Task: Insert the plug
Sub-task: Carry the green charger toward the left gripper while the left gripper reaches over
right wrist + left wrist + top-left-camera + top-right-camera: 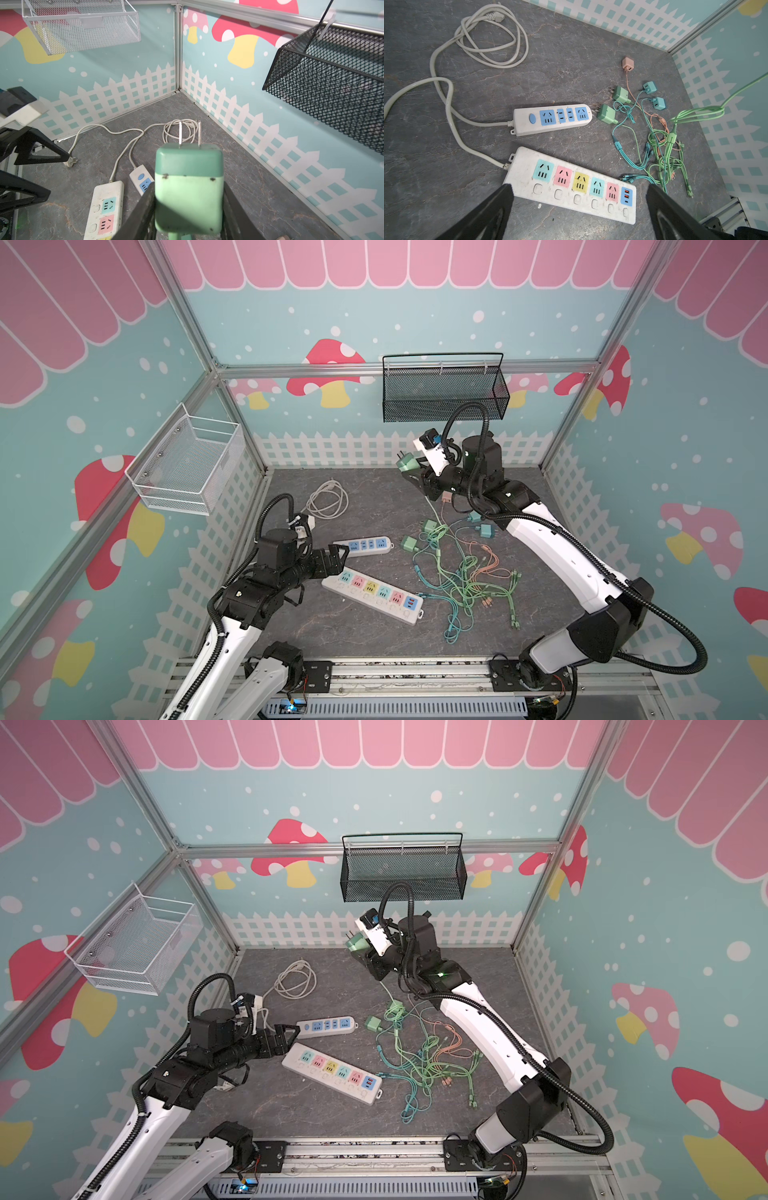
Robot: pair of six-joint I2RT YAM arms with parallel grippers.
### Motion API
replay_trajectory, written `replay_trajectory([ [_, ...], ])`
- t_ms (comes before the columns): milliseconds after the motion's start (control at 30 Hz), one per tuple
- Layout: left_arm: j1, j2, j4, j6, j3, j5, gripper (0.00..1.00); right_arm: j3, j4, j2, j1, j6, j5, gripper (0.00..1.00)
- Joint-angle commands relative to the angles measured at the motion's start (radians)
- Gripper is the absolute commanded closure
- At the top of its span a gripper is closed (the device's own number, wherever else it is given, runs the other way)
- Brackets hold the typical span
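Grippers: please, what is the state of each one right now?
Left gripper: open, holding nothing.
Right gripper: closed on the green plug.

A: What encloses the space?
B: Teal walls (415, 315) printed with mushrooms and white picket fencing, framed by aluminium rails (291, 371).
A: And underfoot?
B: A grey veined floor (374, 497), possibly stone-print. A white wire basket (187, 464) hangs on the side wall and a black mesh basket (444, 393) on the back.

Green two-prong plug (408, 464) is aloft at 12 o'clock, prongs toward 11 o'clock; white multicolour-socket power strip (372, 597) lies flat at 7 o'clock, sockets upward
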Motion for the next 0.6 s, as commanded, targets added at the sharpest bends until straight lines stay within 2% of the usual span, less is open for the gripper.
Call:
replay_trajectory([
  [0,-0.003,0.020,0.020,-0.009,0.014,0.031,0.00,0.017,0.034,-0.040,0.009,-0.040,-0.023,0.72],
  [267,-0.003,0.043,0.046,-0.028,0.031,0.061,0.00,0.020,0.033,-0.045,0.009,-0.076,-0.052,0.73],
  [567,-0.003,0.065,0.084,-0.037,0.082,0.199,0.01,-0.259,0.148,-0.084,0.014,-0.061,-0.078,0.74],
])
